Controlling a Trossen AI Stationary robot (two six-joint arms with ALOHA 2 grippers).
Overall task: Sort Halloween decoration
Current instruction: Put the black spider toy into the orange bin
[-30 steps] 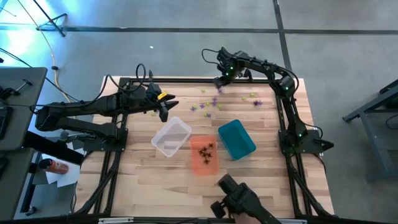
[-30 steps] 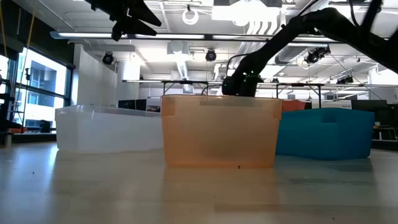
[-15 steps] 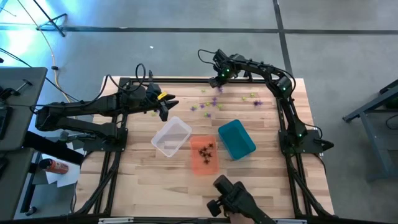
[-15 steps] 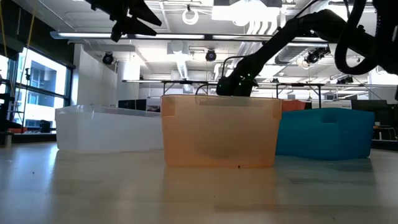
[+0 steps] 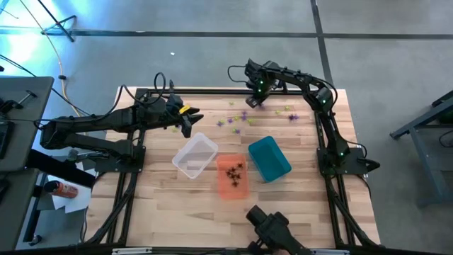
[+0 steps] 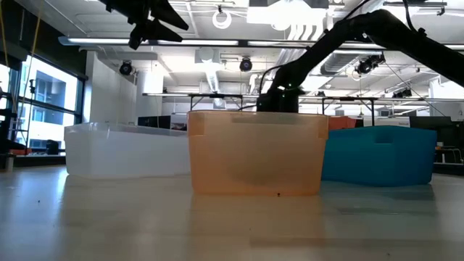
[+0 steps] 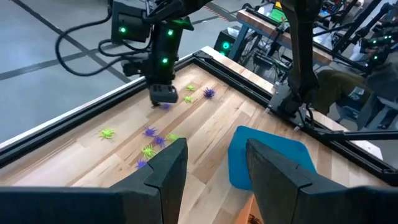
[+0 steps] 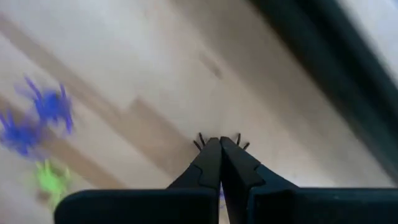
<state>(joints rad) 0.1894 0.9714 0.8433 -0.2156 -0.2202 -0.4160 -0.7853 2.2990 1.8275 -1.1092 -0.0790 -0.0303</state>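
Surface (image 5: 170, 202): pale wood planks in a dark frame, carrying three bins side by side near the middle. Clear bin (image 5: 195, 156): nearest the left arm, looks empty. Orange bin (image 5: 231, 176): in the middle, several black spiders inside. Teal bin (image 5: 269, 159): nearest the right arm, no contents visible. Left claw (image 5: 187, 122): raised beside the clear bin, fingers parted, empty, waiting. Right claw (image 8: 220, 150): at the far edge among the loose pieces, tips pinched fully together; small dark spikes project just beyond the tips, so it appears to have nipped a purple spider (image 8: 219, 139), though the piece itself is mostly hidden. Spiders (image 7: 149, 132): purple and green ones scattered on the far part of the surface, between the frame and the bins. Handling note: the pinch is on thin legs, so lift straight and gently, confirm the piece comes up, then carry it over the orange bin before letting go.
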